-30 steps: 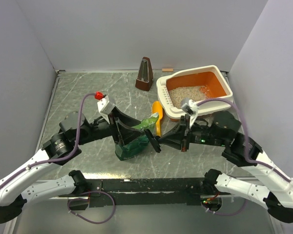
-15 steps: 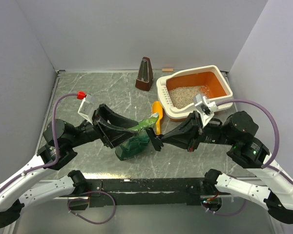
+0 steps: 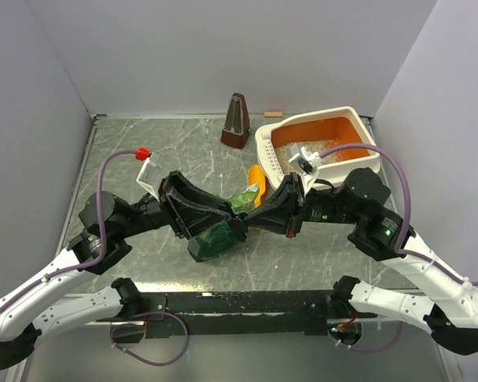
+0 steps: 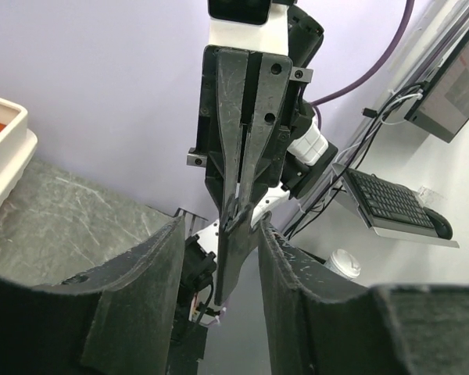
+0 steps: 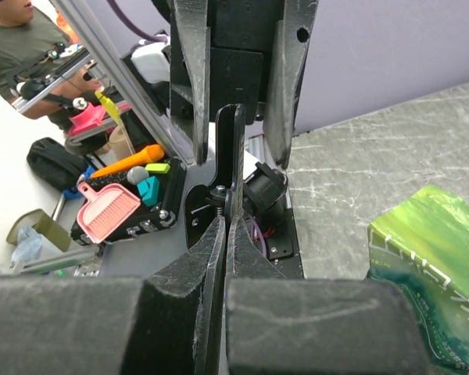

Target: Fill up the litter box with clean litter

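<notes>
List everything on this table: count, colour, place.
litter box: one, cream outside, orange inside, far right
clean litter: one patch, pale beige, in the box
bag: one, green, centre
scoop: one, orange, between bag and box
metronome: one, brown, rear centre
wooden block: one, tan, by rear wall
table: one, grey marbled, underneath
left hand: one, black, open, above bag
right hand: one, black, shut on a thin black piece between left hand's fingers

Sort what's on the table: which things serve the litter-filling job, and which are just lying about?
Job: cream-and-orange plastic litter box; pale granular clean litter; crinkly green bag, probably the supply; orange plastic scoop.
Lying about: brown pyramid-shaped metronome; small wooden block.
</notes>
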Controlling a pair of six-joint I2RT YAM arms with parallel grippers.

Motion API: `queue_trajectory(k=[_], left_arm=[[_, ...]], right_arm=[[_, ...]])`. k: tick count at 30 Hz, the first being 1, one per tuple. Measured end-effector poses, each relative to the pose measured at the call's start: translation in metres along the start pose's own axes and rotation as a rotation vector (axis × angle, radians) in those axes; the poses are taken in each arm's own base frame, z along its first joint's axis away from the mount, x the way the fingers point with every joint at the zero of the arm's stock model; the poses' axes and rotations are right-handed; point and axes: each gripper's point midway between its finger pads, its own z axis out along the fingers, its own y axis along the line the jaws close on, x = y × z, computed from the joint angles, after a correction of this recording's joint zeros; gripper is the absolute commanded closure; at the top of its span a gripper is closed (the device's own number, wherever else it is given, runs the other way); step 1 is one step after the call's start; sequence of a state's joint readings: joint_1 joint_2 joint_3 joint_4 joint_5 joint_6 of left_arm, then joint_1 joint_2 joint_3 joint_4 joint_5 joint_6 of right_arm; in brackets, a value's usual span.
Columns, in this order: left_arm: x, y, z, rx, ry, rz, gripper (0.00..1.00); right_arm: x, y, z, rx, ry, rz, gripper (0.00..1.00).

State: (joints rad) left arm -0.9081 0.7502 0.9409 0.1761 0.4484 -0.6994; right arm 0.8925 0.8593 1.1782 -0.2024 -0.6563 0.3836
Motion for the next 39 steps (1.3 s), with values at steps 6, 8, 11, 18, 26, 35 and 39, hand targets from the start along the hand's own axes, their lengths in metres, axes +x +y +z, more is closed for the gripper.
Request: queue_trajectory(k=[6,8,11,18,26,35,39], left_arm=[[0.002,-0.003,0.000,0.021,0.015,0.009,0.99],[0.002,-0.007,-0.001,0.039,0.017,0.020,0.99],[0.002,-0.010,-0.003,0.048,0.018,0.032,0.99],[0.004,-0.008,-0.008,0.031,0.030,0.048,0.99],[0.007,-0.004,-0.009,0.001,0.052,0.050,0.99],[0.009,-0.002,-0.008,-0.004,0.061,0.043,0.99],[0.010,-0.001,-0.008,-0.005,0.064,0.041,0.99]], right_arm=[[0.004,-0.004,0.005,0.002,0.017,0.021,1.00],[0.003,-0.003,0.005,-0.005,0.015,0.024,0.84],[0.003,-0.003,0.005,-0.006,0.015,0.023,0.52],[0.005,-0.009,-0.008,0.070,0.012,-0.021,0.40],[-0.003,0.008,-0.025,0.041,0.000,-0.130,0.27],[-0.007,0.007,-0.008,-0.023,0.044,-0.162,0.25],[0.003,-0.006,0.005,-0.017,0.086,-0.135,0.24]])
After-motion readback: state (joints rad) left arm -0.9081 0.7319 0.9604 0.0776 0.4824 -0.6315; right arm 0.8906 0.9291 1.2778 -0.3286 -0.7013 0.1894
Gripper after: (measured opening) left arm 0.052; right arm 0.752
